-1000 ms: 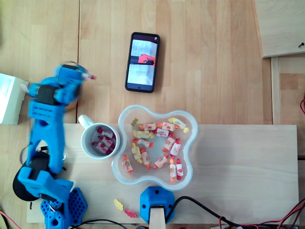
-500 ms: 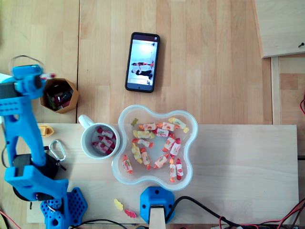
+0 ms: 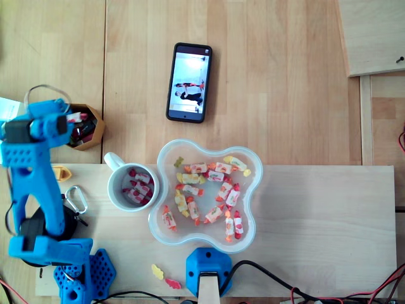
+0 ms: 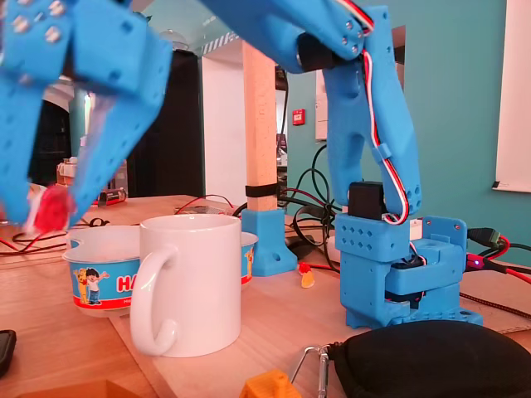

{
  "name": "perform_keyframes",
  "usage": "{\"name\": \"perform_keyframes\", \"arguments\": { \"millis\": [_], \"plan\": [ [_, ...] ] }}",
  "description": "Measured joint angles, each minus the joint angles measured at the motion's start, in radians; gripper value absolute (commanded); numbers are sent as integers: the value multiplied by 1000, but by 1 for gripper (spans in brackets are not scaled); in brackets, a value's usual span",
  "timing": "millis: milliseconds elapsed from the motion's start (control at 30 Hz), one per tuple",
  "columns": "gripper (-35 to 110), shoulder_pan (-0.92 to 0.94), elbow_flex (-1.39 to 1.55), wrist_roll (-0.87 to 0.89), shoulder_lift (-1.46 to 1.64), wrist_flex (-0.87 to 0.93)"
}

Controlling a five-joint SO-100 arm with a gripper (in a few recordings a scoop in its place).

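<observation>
A: Candy is hanging pinched between the closed fingers, hovering over the brown box's left rim.
B: Clearance?
A: Mug is sitting near, rightward; candy bowl is lying beyond.

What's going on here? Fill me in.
A blue robot arm is handling candy. Its gripper pinches one red-wrapped candy between its fingers. In the overhead view it hangs over a small brown box that already has candies in it. Nearby stand a white mug with a few candies and a clear bowl with many more.
</observation>
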Motion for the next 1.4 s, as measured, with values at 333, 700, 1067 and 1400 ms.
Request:
{"name": "perform_keyframes", "arguments": {
  "millis": [333,700,1067,1400],
  "plan": [
    [-3,0,376,2,502,12],
    [-3,84,899,0,1100,-179],
    [-3,425,1241,14,1442,-500],
    [-3,672,1453,6,1459,-503]
  ]
}}
